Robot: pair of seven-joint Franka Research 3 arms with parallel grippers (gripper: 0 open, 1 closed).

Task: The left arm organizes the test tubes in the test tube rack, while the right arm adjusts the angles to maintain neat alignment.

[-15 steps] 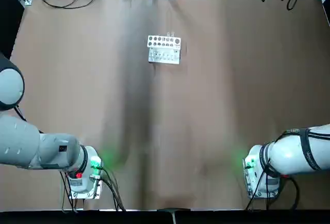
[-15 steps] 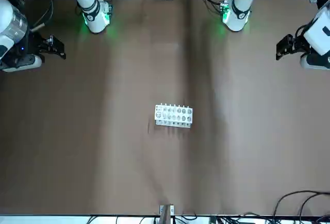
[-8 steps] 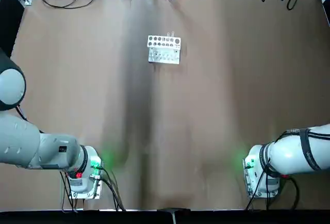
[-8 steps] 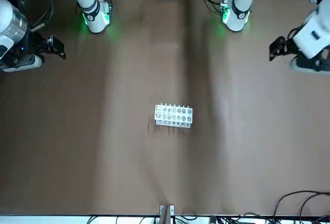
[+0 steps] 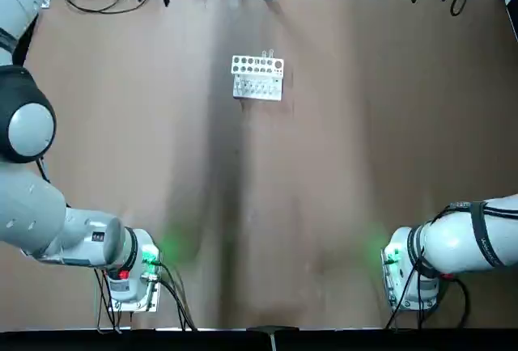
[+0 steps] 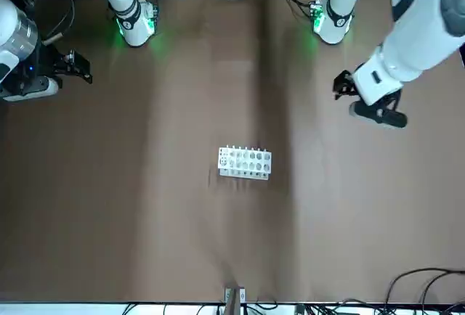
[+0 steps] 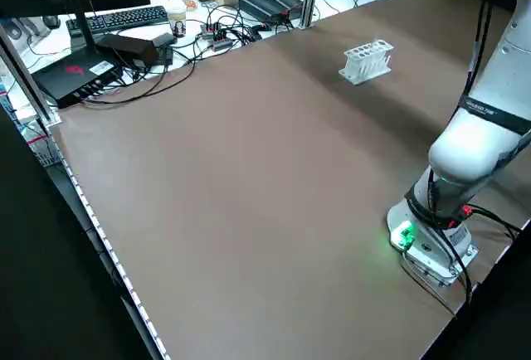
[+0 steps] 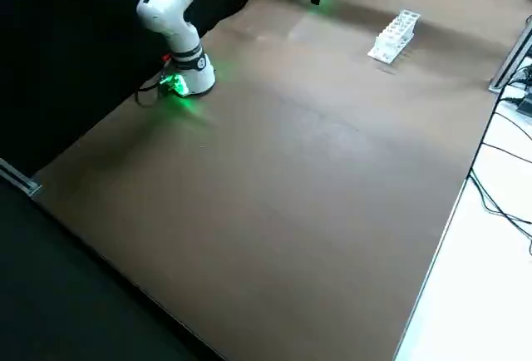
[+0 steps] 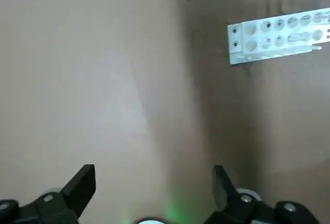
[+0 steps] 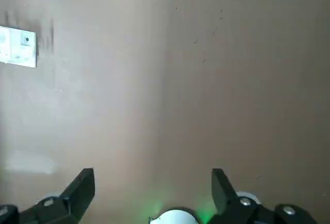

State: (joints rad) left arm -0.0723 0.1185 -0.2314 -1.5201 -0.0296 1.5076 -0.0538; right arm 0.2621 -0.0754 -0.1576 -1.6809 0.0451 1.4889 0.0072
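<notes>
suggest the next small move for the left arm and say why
Probably ease the left tool, fingers open, sideways over the table toward the test tube rack: it hangs off to the rack's side, holding nothing, while the right tool waits at the opposite side.

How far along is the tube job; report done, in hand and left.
Done: little that I can confirm; the rack stands upright on the table, already holding some clear tubes.
In hand: nothing; the left gripper is open, off to the rack's left, and the right gripper is open, off to its right.
Left: probably the organizing and angle adjusting.
</notes>
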